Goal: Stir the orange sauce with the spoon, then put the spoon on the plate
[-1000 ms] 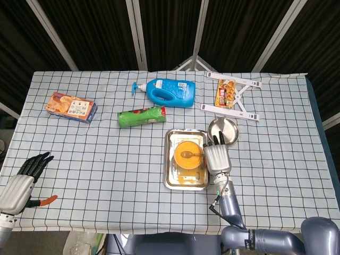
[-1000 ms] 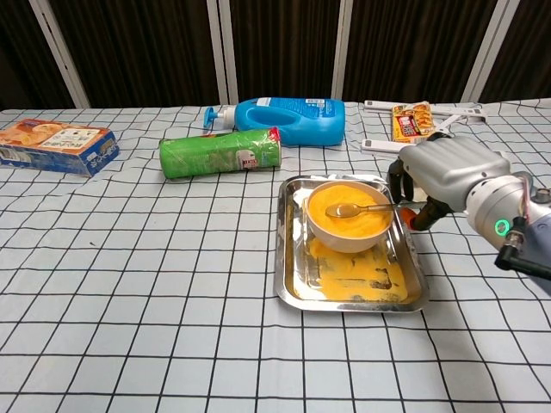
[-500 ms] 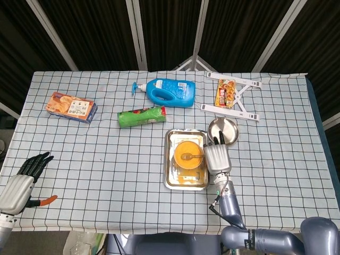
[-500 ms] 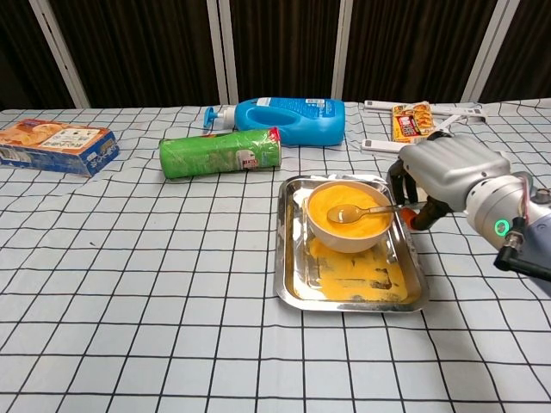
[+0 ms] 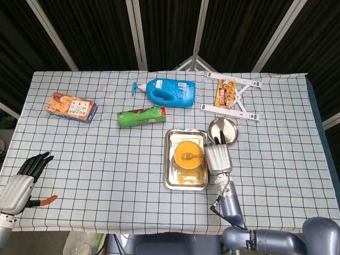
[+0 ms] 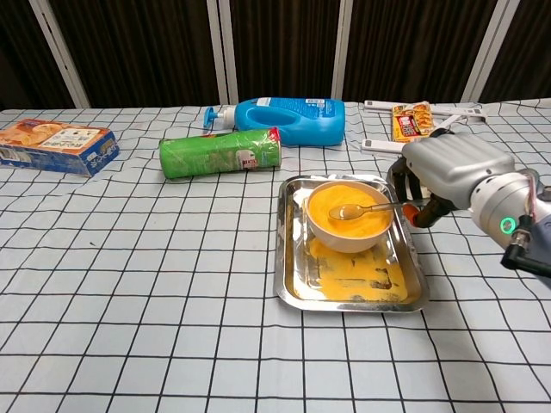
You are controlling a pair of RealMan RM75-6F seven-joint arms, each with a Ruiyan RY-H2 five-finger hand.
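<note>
Right hand (image 6: pixel 448 172) grips the spoon (image 6: pixel 362 209) handle, its tip in the orange sauce (image 6: pixel 344 206) bowl on the tray (image 6: pixel 293 284); left hand (image 5: pixel 24 178) idle, fingers spread; best stirred in small, level circles, clear of the rim.

Bowl (image 6: pixel 349 225) crowds tray (image 6: pixel 293 292), plate (image 5: pixel 227 129) unobstructed

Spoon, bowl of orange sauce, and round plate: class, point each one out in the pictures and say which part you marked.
spoon (image 6: pixel 347 212), chest view, on its scoop resting in the sauce.
bowl (image 6: pixel 348 238), chest view, on its white outer wall.
plate (image 5: pixel 227 127), head view, on the bare metal middle.
</note>
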